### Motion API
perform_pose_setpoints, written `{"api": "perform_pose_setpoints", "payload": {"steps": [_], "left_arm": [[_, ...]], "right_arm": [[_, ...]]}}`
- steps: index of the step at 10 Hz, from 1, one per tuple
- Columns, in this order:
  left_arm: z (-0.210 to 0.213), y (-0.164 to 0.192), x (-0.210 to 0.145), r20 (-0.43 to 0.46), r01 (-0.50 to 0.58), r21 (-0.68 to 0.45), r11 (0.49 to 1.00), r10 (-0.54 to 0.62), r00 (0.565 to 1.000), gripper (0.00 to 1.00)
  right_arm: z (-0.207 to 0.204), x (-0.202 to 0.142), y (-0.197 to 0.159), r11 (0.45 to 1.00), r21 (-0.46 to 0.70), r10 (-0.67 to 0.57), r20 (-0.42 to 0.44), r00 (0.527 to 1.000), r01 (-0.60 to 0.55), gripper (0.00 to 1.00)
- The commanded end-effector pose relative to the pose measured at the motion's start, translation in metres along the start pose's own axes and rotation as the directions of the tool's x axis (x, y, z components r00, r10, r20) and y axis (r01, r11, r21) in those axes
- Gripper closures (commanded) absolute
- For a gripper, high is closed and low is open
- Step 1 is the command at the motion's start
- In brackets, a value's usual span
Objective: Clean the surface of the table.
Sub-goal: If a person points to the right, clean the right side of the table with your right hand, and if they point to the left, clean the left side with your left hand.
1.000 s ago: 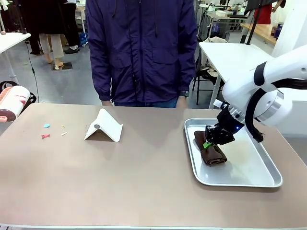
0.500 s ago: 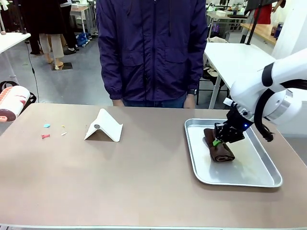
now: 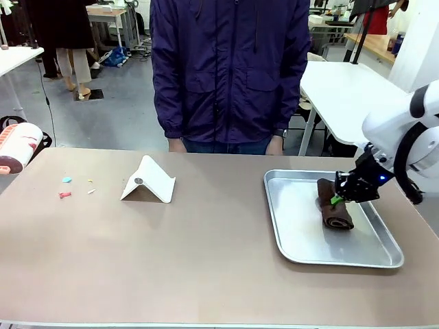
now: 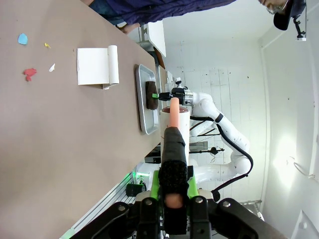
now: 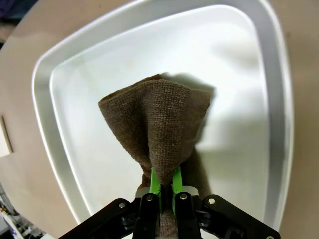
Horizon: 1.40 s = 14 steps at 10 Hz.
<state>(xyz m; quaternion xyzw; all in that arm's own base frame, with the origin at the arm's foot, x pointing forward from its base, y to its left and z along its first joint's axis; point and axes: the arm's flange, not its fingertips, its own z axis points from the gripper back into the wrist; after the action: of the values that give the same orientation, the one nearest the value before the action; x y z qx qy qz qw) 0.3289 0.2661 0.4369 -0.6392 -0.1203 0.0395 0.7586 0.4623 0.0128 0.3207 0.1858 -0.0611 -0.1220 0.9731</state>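
Note:
The taupe-brown table (image 3: 206, 260) has small coloured scraps (image 3: 65, 195) near its left end, also seen in the left wrist view as scraps (image 4: 29, 73). My right gripper (image 3: 337, 199) is shut on a brown cloth (image 3: 335, 212) inside the silver tray (image 3: 288, 253). In the right wrist view the green pads (image 5: 154, 181) pinch a fold of the cloth (image 5: 159, 119) over the tray (image 5: 42, 99). My left gripper (image 4: 173, 186) is shut on the black handle of a white lint roller (image 4: 174, 119), which hangs off the table's left end as the roller (image 3: 19, 145).
A white folded card (image 3: 147, 180) stands left of centre on the table. A person in a dark blue jacket (image 3: 230, 68) stands at the far edge. White-topped tables sit behind at the right.
My right gripper has dragged the brown cloth to the right inside the tray. The person has stepped to the right. The roller has stayed put.

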Motion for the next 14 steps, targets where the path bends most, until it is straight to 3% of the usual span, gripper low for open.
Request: {"api": "perform_pose_setpoints", "payload": {"steps": [1, 5, 7, 10, 11, 13, 14], "left_arm": [[0.002, -0.001, -0.003, -0.002, 0.018, -0.006, 1.000, -0.018, 1.000, 1.00], [0.002, -0.001, -0.003, -0.002, 0.018, -0.006, 1.000, -0.018, 1.000, 1.00], [0.002, -0.001, -0.003, -0.002, 0.018, -0.006, 1.000, -0.018, 1.000, 1.00], [0.002, -0.001, -0.003, -0.002, 0.018, -0.006, 1.000, -0.018, 1.000, 1.00], [0.002, -0.001, -0.003, -0.002, 0.018, -0.006, 1.000, -0.018, 1.000, 1.00], [0.002, -0.001, -0.003, -0.002, 0.018, -0.006, 1.000, -0.018, 1.000, 1.00], [0.002, -0.001, -0.003, -0.002, 0.018, -0.006, 1.000, -0.018, 1.000, 1.00]], "right_arm": [[0.008, -0.007, -0.010, 0.998, 0.048, -0.051, 0.017, 0.999, 0.050, 0.90], [0.019, -0.007, -0.017, 0.977, 0.208, -0.042, -0.002, 0.999, 0.042, 0.90], [0.034, -0.008, -0.026, 0.920, 0.390, -0.022, -0.025, 0.999, 0.030, 0.90], [0.062, -0.013, -0.046, 0.698, 0.712, -0.019, -0.090, 0.996, 0.077, 0.90], [0.069, -0.014, -0.052, 0.631, 0.769, -0.012, -0.120, 0.993, 0.101, 0.90], [0.092, -0.022, -0.070, 0.445, 0.885, 0.044, -0.175, 0.984, 0.137, 0.90], [0.105, -0.027, -0.081, 0.417, 0.896, 0.023, -0.178, 0.984, 0.153, 0.90]]}}
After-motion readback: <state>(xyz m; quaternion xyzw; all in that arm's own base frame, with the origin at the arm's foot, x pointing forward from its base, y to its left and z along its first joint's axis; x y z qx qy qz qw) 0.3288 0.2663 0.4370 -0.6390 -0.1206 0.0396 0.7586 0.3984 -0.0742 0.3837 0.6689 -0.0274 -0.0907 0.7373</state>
